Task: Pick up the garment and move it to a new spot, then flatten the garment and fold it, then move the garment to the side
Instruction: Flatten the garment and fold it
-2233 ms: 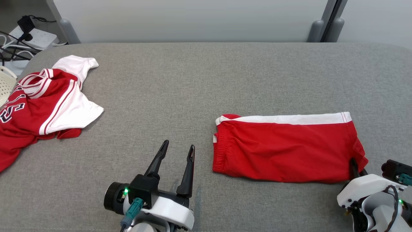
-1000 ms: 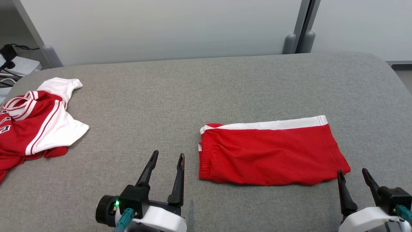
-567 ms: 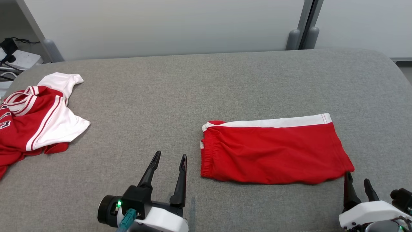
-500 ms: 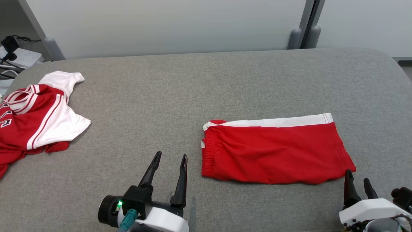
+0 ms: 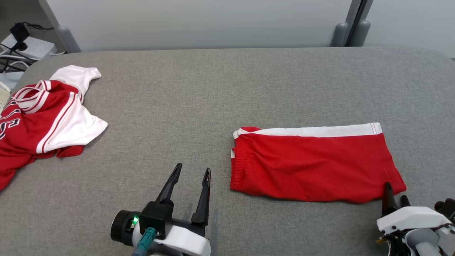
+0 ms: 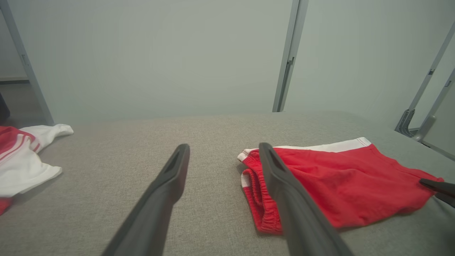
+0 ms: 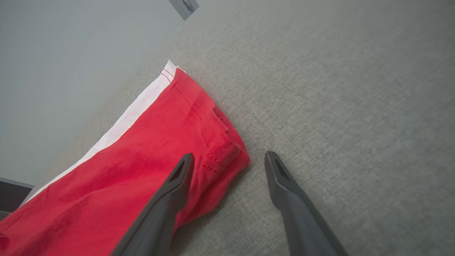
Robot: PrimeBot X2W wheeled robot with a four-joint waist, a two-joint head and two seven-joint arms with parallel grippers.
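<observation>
Jaws are standing wide on both arms along the bottom edge: left gripper (image 5: 193, 168) is hovering lower centre-left over grey table (image 5: 213, 89), and right gripper (image 5: 395, 192) at lower right is straddling the near corner of folded red shorts (image 5: 312, 163) lying right of centre. Crumpled jersey (image 5: 42, 117) is lying far left.

Soft, even light is coming from overhead, washing the grey surface (image 5: 213, 89) flatly. Thin shadows are pooling under the lower edge of the red shorts (image 5: 312, 163) and beside the jersey (image 5: 42, 117) at the left. In the wrist views the dark fingers (image 6: 161, 199) are blurring toward the bottom edge, and the posts (image 6: 432, 85) at right are leaning with lens distortion.
</observation>
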